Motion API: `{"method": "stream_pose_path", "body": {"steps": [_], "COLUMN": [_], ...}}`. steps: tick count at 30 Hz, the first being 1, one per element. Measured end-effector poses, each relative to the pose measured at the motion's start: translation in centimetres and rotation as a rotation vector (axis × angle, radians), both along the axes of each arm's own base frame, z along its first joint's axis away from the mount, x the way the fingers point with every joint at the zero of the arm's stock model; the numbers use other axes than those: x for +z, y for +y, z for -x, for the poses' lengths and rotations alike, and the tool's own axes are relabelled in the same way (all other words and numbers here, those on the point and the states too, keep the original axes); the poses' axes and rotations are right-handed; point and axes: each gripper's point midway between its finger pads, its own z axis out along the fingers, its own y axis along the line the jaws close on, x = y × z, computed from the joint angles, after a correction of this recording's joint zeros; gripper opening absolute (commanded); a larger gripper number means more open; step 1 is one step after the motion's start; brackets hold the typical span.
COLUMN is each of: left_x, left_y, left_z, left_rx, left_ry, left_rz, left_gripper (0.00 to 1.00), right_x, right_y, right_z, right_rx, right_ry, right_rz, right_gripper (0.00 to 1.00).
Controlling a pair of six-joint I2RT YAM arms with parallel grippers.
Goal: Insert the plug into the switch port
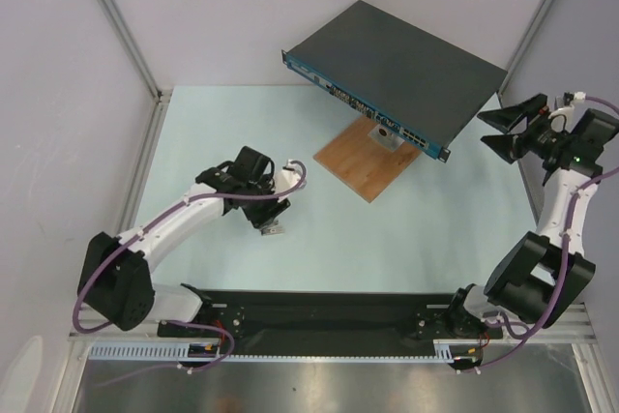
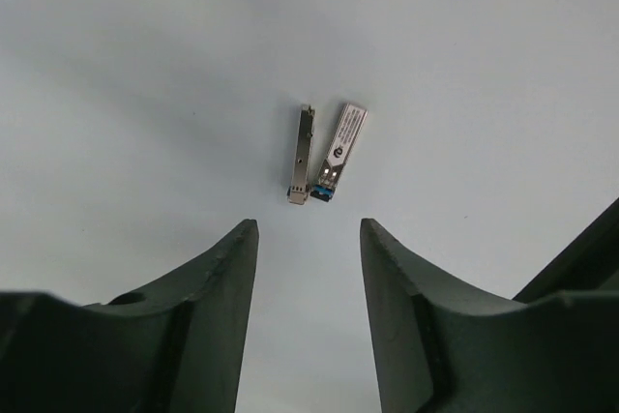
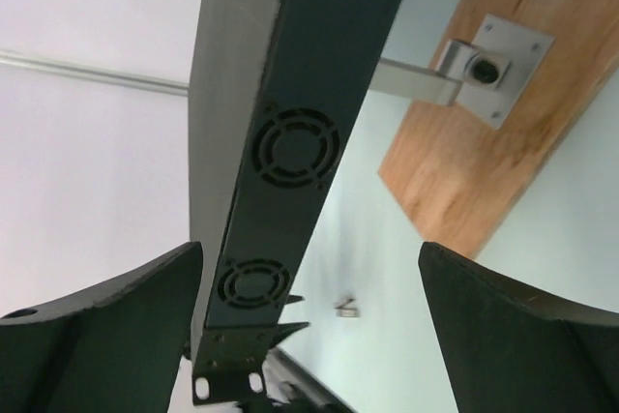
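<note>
The switch [image 1: 401,60], a flat dark grey box with a blue port-lined front face [image 1: 372,108], stands raised at the back. Two small silver plugs lie side by side on the table: one plain [image 2: 302,154], one with a blue end [image 2: 338,150]. In the top view they show as a small speck [image 1: 275,232]. My left gripper [image 2: 305,229] is open and empty, hovering above the table just short of the plugs. My right gripper [image 1: 484,131] is open and empty beside the switch's right end. The right wrist view shows that end's fan grilles [image 3: 290,147] between its fingers.
A brown wooden board [image 1: 366,157] lies under the switch and carries a metal bracket [image 3: 479,70] holding it up. Grey walls and aluminium posts enclose the pale table [image 1: 406,229]. A black rail [image 1: 319,311] runs along the near edge.
</note>
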Motion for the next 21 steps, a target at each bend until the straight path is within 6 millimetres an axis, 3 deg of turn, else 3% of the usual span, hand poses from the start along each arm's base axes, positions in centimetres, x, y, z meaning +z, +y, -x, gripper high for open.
{"method": "stream_pose_path", "body": {"steps": [6,11,21], "left_x": [-3.5,-5.8,-7.4], "left_y": [1.3,1.3,0.9], "left_z": [0.1,-0.7,-3.3], "left_rx": [-0.048,-0.054,-0.027], "left_ry": [0.05,0.072,0.031], "left_rz": [-0.093,-0.123,-0.123], "left_gripper": [0.45,0.42,0.33], "right_x": [2.4,3.0,3.8], "right_y": [-1.9,-1.9,-1.1], "right_z": [1.6,2.9,4.0], "right_rx": [-0.002,0.012,0.033], "right_ry": [-0.077,-0.1,-0.119], "right_rz": [0.138,0.199,0.238], "right_gripper": [1.0,1.0,1.0]}}
